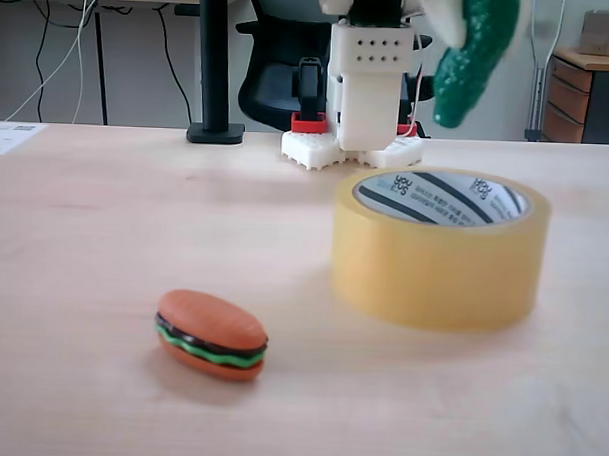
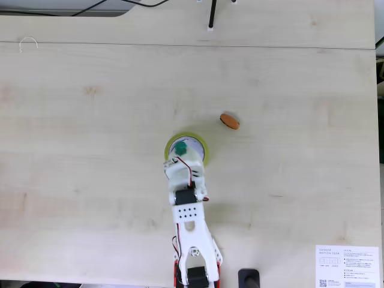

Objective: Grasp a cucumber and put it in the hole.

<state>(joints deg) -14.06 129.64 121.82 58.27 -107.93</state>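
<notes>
dark-green cucumber (image 1: 475, 59), yellowish tape roll (image 1: 438, 268), orange-brown burger (image 1: 212, 335)

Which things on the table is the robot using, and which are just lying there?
For the job:
- cucumber, held up in the end effector
- tape roll with the hole

Just lying about:
- toy burger
- sheet of paper
- black stand at the table's back edge
</notes>
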